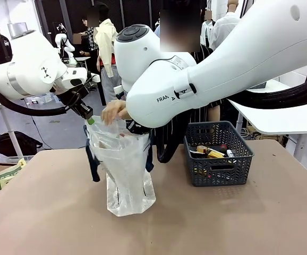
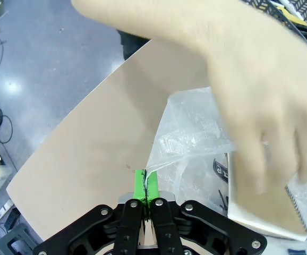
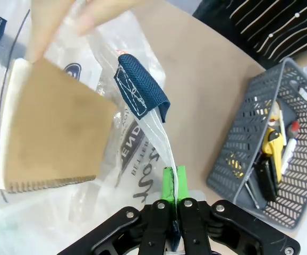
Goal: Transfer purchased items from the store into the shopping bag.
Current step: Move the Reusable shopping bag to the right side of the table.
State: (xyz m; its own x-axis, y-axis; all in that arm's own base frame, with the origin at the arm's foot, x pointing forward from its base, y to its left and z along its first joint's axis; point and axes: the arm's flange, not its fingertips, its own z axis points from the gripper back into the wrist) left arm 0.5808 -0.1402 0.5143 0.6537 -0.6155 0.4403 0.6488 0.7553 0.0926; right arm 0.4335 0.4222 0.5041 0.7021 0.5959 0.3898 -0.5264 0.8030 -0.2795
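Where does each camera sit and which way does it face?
Front view: fixed on the robot's side, facing across the table at the person; both arms show, the shopping bag and basket ahead.
Left wrist view: on the left arm's wrist, looking down along the left gripper, shut on the bag's rim; the person's open hand is over a notebook.
Right wrist view: on the right wrist, looking down along the right gripper, shut on the bag's rim; basket beside.
Shared: both wrist views show bag, notebook, hand.
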